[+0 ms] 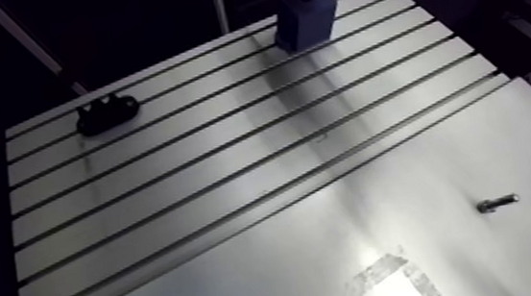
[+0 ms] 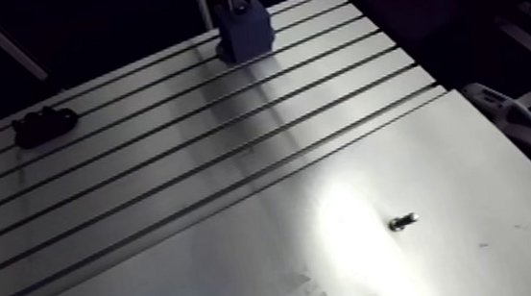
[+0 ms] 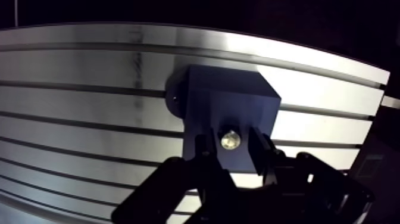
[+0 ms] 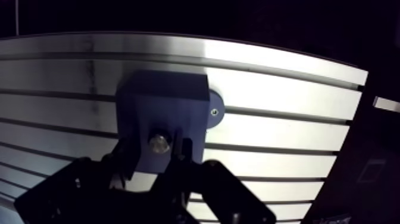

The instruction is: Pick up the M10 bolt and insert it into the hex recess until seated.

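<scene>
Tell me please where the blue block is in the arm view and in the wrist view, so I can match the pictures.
Arm view: the blue block stands at the far end of the table, on its slotted part.
Wrist view: it stands just ahead of the gripper, seen from above.
Shared landmark: the table's dark slots run past the block in both views.

Far back on the slotted aluminium table stands the blue rectangular block. The two-fingered black gripper hangs right above it. A silver metal bolt sits in the block's top, between the fingers, with a gap on each side. Well off to the left lies a black lumpy clamp piece. In front, on the smooth aluminium plate, a second silver bolt stands upright on its head near the right edge.
</scene>
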Controlling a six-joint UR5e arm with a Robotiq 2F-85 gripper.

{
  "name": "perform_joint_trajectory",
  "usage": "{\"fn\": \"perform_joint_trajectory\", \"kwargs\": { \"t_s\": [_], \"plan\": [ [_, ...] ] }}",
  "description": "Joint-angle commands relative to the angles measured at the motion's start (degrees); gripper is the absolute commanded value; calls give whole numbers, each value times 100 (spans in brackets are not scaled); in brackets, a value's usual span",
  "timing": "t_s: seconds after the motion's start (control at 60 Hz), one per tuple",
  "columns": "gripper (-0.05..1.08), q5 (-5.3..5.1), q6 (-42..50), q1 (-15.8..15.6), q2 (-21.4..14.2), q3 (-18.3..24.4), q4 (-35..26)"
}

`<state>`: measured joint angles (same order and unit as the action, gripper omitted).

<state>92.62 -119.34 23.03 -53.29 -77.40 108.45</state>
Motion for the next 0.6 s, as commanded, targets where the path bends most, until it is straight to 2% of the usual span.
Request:
{"fn": "perform_joint_trajectory", "kwargs": {
  "t_s": [0.017,0.6],
  "plan": [
    [58,6,2,0,-18,-34,6],
    [61,15,-5,0,-1,-15,6]
  ]
}}
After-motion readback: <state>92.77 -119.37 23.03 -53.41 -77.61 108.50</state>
